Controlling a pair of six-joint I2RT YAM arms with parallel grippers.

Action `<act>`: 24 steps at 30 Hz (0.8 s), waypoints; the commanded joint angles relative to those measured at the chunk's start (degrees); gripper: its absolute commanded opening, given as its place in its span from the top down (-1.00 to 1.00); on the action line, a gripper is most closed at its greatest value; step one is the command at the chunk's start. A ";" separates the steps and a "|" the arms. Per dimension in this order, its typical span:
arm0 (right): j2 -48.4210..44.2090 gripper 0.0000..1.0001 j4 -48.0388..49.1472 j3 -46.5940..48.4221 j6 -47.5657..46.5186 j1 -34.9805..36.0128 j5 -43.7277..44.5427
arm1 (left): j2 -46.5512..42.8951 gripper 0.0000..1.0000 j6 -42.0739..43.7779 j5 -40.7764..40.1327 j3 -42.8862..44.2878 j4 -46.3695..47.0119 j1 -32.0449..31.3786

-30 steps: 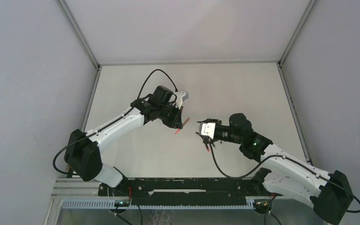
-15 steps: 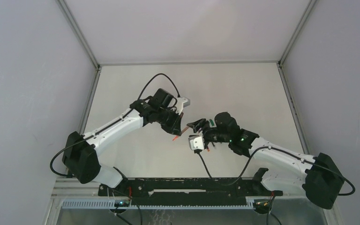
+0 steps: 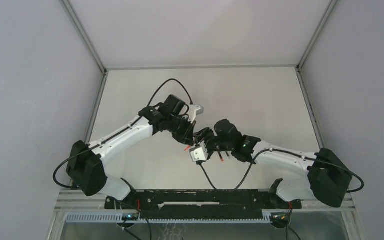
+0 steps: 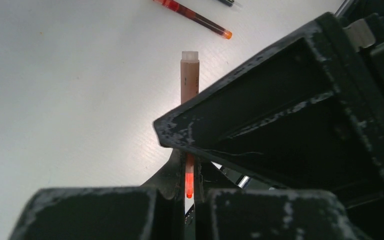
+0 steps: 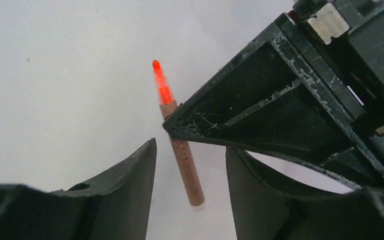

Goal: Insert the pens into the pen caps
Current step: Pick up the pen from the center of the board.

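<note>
Left end effector (image 4: 189,172), pressed together, pinches a red pen (image 4: 189,75) over the bench (image 3: 260,100). Right end effector (image 5: 190,150) is spread, 1 finger on each side of that pen's barrel. A 2nd red pen (image 4: 192,17) lies on the white bench. Pale grey walls (image 3: 25,75) enclose 3 sides.

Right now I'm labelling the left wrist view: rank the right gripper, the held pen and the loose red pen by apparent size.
1. right gripper, by far.
2. held pen, thicker but partly hidden.
3. loose red pen, thinner, cropped; nearness makes second versus third unsure.
</note>
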 commanded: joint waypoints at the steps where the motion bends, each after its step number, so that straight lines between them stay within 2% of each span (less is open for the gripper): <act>1: 2.79 -0.17 2.70 3.79 -2.64 1.06 3.23 | -0.89 1.00 1.40 1.59 1.55 -0.60 -0.41; 7: 4.76 -0.07 1.96 4.99 -4.10 1.35 5.45 | -0.68 1.00 1.46 1.29 1.62 -0.62 -0.47; 15: 4.58 0.39 1.61 4.99 -2.79 1.38 4.83 | 0.19 1.00 1.47 0.23 1.40 -0.32 -0.52; 19: 4.50 0.72 0.70 4.99 -2.16 1.47 3.93 | -0.19 1.00 0.09 -2.52 1.31 1.24 -0.45; 22: 4.50 0.97 -0.11 4.99 -1.26 1.43 3.92 | -0.67 0.86 -2.00 -4.96 1.39 2.68 -0.03; 24: 4.19 1.00 -0.93 5.00 -0.53 1.39 3.75 | -1.24 0.74 -3.20 -5.75 1.47 3.69 0.62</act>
